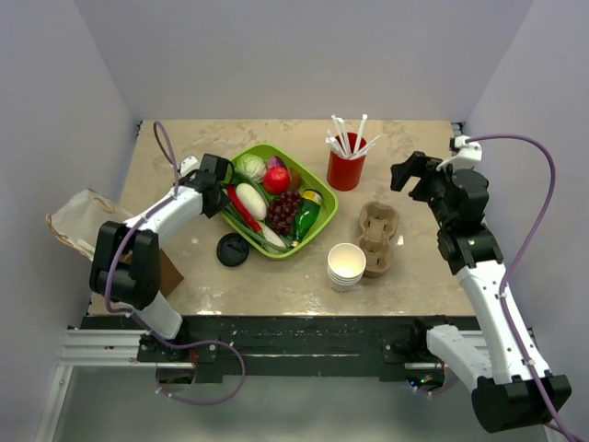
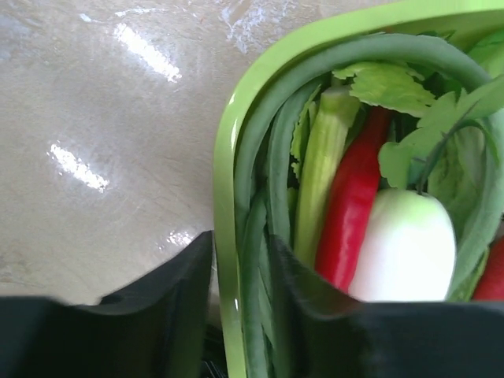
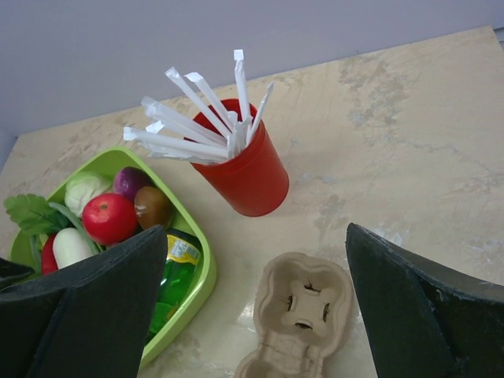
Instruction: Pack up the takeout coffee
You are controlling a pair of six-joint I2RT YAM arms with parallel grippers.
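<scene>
Fingers of the left gripper [image 2: 240, 248] straddle the rim of the green tray [image 2: 227, 142], grip unclear.

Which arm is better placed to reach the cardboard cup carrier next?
Probably right: the right end effector, open, hangs close to the carrier, while the left end effector straddles the rim of the green tray, farther away.

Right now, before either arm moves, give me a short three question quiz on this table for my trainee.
1. True or false: the red cup holds wrapped straws.
2. Fill the gap: the left gripper straddles the rim of the ___.
3. How many cups sit in the cardboard carrier?
Key: 1 true; 2 green tray; 3 none.
</scene>
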